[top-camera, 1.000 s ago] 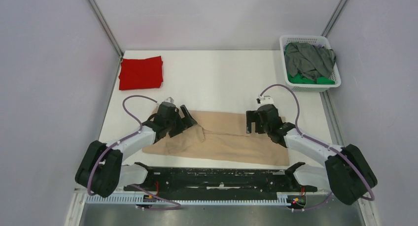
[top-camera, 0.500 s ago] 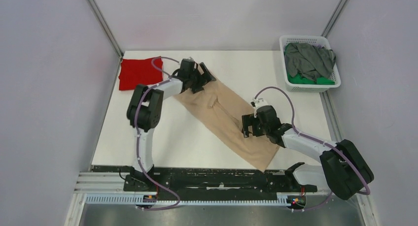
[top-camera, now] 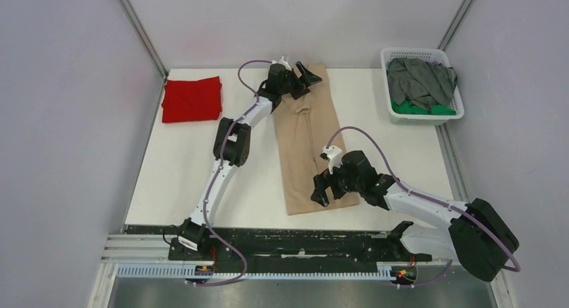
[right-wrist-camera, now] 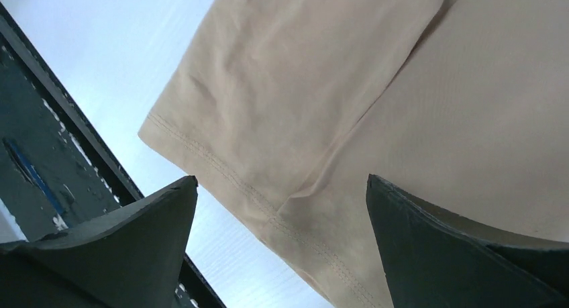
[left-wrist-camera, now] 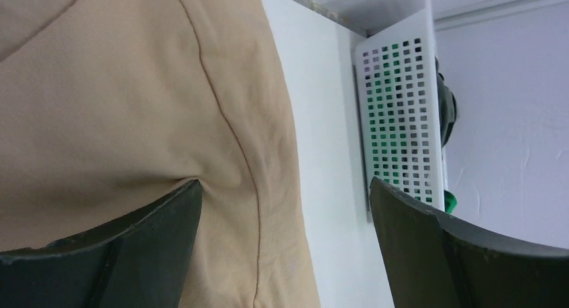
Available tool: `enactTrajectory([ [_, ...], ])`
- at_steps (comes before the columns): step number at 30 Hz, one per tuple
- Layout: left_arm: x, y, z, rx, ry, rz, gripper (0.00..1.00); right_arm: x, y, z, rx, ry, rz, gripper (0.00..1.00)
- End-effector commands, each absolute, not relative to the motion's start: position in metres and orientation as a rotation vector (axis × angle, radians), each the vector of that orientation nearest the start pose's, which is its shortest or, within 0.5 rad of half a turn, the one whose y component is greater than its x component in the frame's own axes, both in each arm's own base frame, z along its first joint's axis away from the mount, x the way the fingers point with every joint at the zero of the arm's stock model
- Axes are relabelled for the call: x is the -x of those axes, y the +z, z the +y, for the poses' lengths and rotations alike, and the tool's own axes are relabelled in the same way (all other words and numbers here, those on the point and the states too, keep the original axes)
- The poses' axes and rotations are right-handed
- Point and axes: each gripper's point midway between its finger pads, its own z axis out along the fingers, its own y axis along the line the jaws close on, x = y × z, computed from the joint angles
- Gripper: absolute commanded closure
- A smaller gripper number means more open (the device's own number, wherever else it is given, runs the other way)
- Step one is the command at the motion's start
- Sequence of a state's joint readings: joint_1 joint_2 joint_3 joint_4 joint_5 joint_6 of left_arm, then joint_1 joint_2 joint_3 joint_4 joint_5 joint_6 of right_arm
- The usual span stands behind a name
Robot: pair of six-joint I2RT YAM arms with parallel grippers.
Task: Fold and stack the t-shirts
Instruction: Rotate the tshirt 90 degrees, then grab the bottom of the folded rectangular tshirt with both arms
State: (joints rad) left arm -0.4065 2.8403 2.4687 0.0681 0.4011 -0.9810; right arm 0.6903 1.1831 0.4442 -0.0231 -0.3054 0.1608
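Observation:
A beige t-shirt [top-camera: 305, 154], folded into a long strip, lies on the white table running from the far edge toward me. My left gripper [top-camera: 309, 76] is stretched out over its far end, open, with the cloth's side seam [left-wrist-camera: 235, 140] under the wide jaws. My right gripper [top-camera: 318, 190] hovers open above the near hem [right-wrist-camera: 268, 207], around its middle. A folded red t-shirt [top-camera: 192, 98] lies at the far left. Grey [top-camera: 419, 78] and green [top-camera: 417, 109] t-shirts sit bunched in a basket.
The white plastic basket [top-camera: 415, 52] stands at the far right corner and shows in the left wrist view as a perforated wall [left-wrist-camera: 399, 107]. Grey walls close three sides. The black rail [top-camera: 295, 241] with the arm bases runs along the near edge.
The beige shirt has swung from lying across the near table to lying front to back. My left arm reached to the far edge. My right gripper shifted left, to the near hem.

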Motion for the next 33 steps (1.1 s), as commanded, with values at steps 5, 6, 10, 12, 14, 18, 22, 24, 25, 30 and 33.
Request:
enactTrajectory([
  [5,-0.612,0.154,-0.407,0.027,-1.441,1.865,0.0,-0.221,0.091,0.223,0.561,0.667,2.128,0.02],
  [6,-0.607,0.166,-0.406,-0.003,-1.441,1.864,0.0,-0.226,0.092,0.217,0.505,0.634,2.142,0.02],
  [10,-0.568,0.223,-0.4,-0.116,-1.444,1.86,0.0,-0.234,0.09,0.189,0.343,0.527,2.2,0.02],
  [12,-0.536,0.239,-0.395,-0.184,-1.384,1.901,0.0,-0.236,0.087,0.174,0.279,0.489,2.236,0.02],
  [14,-0.501,0.243,-0.382,-0.208,-1.251,1.988,0.0,-0.236,0.08,0.155,0.203,0.449,2.279,0.02],
  [18,-0.406,0.224,-0.349,-0.232,-0.974,2.115,0.0,-0.23,0.061,0.121,0.065,0.419,2.357,0.02],
  [22,-0.313,0.159,-0.306,-0.154,-0.741,2.314,0.0,-0.218,0.05,0.108,0.043,0.414,2.389,0.02],
  [24,-0.265,0.132,-0.292,-0.179,-0.707,2.408,0.0,-0.21,0.045,0.106,0.054,0.415,2.408,0.02],
  [25,-0.241,0.114,-0.285,-0.185,-0.68,2.469,0.0,-0.207,0.042,0.105,0.058,0.413,2.416,0.02],
  [30,-0.155,0.063,-0.266,-0.164,-0.678,2.664,0.0,-0.194,0.034,0.108,0.093,0.452,2.451,0.02],
  [33,-0.13,0.054,-0.274,-0.261,-0.676,2.698,0.01,-0.191,0.031,0.108,0.099,0.459,2.463,0.03],
])
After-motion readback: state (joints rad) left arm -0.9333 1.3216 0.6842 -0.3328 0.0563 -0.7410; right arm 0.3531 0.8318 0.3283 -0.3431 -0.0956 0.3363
